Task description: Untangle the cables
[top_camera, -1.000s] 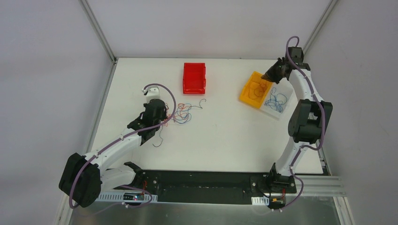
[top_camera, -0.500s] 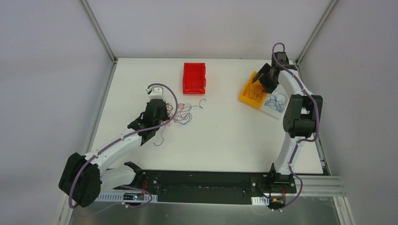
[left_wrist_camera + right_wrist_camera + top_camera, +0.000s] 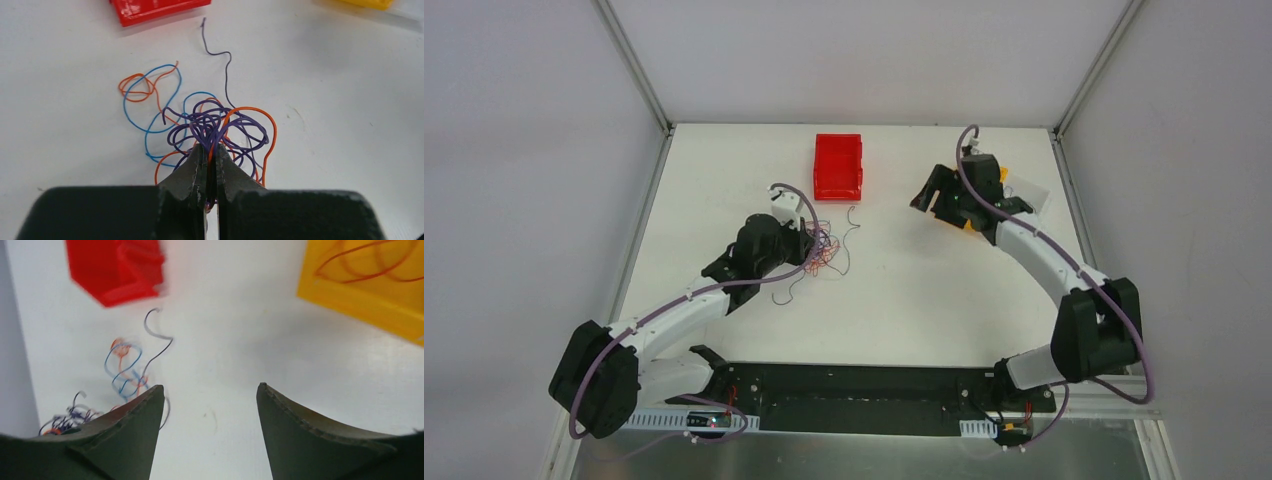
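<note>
— White walls close the flat white counter (image 3: pixel 904 300) on three sides. Where on it do you see the thin tangled cables (image 3: pixel 819 245)?

— They lie in one loose knot, a little left of the middle, near the red plastic bin (image 3: pixel 838 166) but not touching it. In the left wrist view the knot is mostly dark purple, with red-orange and blue loops spread out at its left side.

— And the single dark purple strand (image 3: pixel 224 60)?

— It runs out of the knot over the counter toward the red bin. Its end is bent like a hook and stops short of the bin.

— How do the left jaws stand?

— They are pressed together on the near edge of the knot, and purple and red-orange strands pass between the two tips. The left arm (image 3: pixel 684 300) reaches there from the near left corner.

— And the right jaws?

— They stand wide apart and hold nothing; only bare counter shows in the gap. They point toward the knot, with the yellow plastic bin (image 3: pixel 360 295) at their right side. The right wrist view is somewhat blurred.

— Is something in the yellow bin?

— Yes, several red-orange wires (image 3: pixel 370 262) lie curled inside. From above, the right arm (image 3: pixel 1034 250) covers almost all of this bin. Beside it a pale clear tray (image 3: pixel 1036 198) shows partly; what it holds I cannot tell.
</note>
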